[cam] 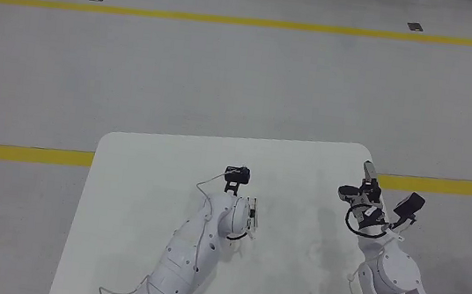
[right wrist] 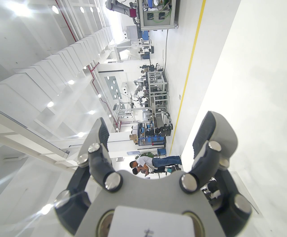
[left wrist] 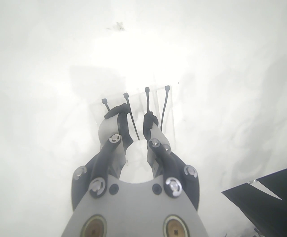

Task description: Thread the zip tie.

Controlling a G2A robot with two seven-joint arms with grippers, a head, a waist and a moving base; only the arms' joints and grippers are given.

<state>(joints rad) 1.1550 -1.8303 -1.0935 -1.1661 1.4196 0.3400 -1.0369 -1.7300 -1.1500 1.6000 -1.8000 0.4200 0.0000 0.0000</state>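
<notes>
My left hand [left wrist: 133, 113] hung over a clear holder [left wrist: 172, 125] lying on the white table [cam: 120, 221]. Its fingers [left wrist: 122, 125] stood a narrow gap apart and gripped nothing. Four black zip ties [left wrist: 167, 88] lay side by side in the holder, with their heads at the end away from my wrist. One tie [left wrist: 133, 121] lay in the gap between my fingers. The strap of the next ran behind a fingertip, and I could not tell whether it touched. In the top view, my left arm [cam: 208, 232] was at the lower centre of the frame, over the middle of the table. My right arm [cam: 389, 272] was at the lower right, by the table's right edge. My right hand [right wrist: 154, 125] was spread wide and held nothing, well apart from the zip ties.
</notes>
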